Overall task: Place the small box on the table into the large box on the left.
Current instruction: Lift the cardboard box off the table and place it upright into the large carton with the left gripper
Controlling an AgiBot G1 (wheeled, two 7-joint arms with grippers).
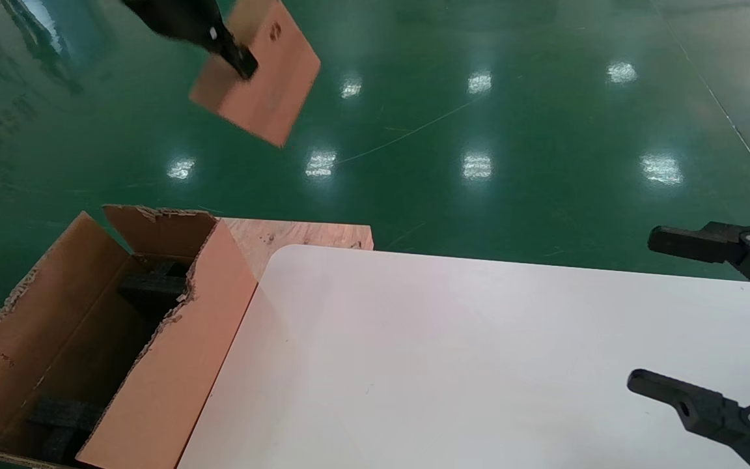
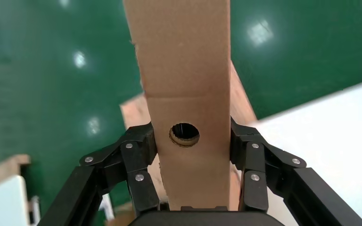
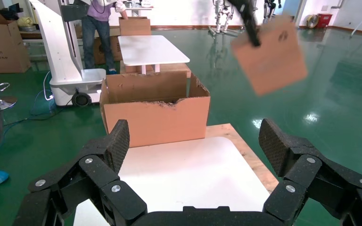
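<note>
Small box [image 1: 264,78], plain brown, round punched hole, small printed mark unreadable, clamped aloft in left gripper [image 2: 191,155], above floor beyond large box [image 1: 173,365]; right gripper [image 3: 195,150] spread wide over table [image 1: 453,365]

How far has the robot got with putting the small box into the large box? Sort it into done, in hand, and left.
Done: the small box is off the table, clamped in the left gripper. In hand: it hangs in the air, above and beyond the large box, not over its opening. Left: carry it over the opening, lower and release. The right gripper waits open over the table's right side.
</note>
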